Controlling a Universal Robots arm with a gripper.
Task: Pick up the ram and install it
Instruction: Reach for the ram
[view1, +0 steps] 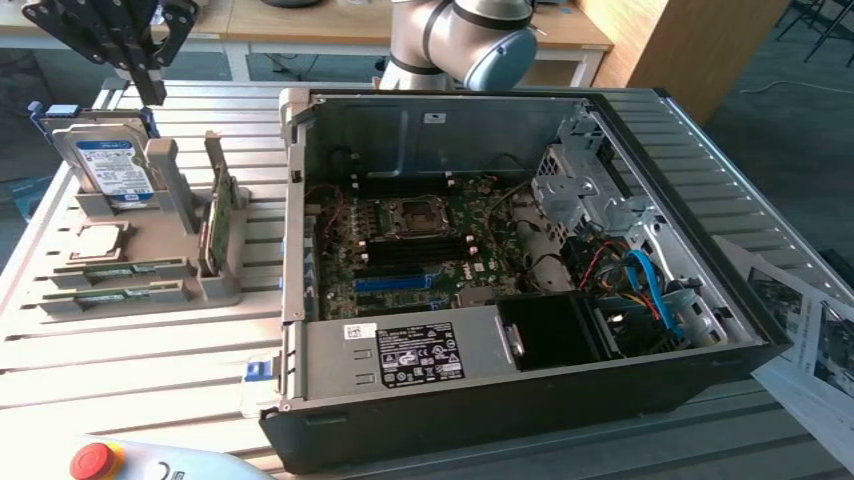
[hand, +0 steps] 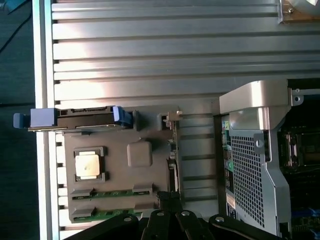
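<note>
We record one gripper (view1: 151, 93), jaws clenched on nothing, over a grey parts holder (view1: 171, 245) carrying two ram sticks (view1: 124, 268) standing on edge.

The counter (view1: 134, 350) is ribbed bare aluminium, pale and softly shiny. At the exterior view's left, the holder (view1: 160, 225) is matt grey-beige plastic. Its ram (view1: 114, 270) is green circuit board, the processor chip (view1: 100, 242) satin silver metal, and the hard drive (view1: 107, 165) metal under a glossy blue-and-white label. The computer case (view1: 534, 420) is matt black outside and dull grey sheet metal inside, partly perforated. The tool (view1: 150, 92), upper left, is matt black. The arm (view1: 467, 40) is smooth grey metal with a pale blue cap. The sheets (view1: 814, 340) at lower right are printed paper.
</note>
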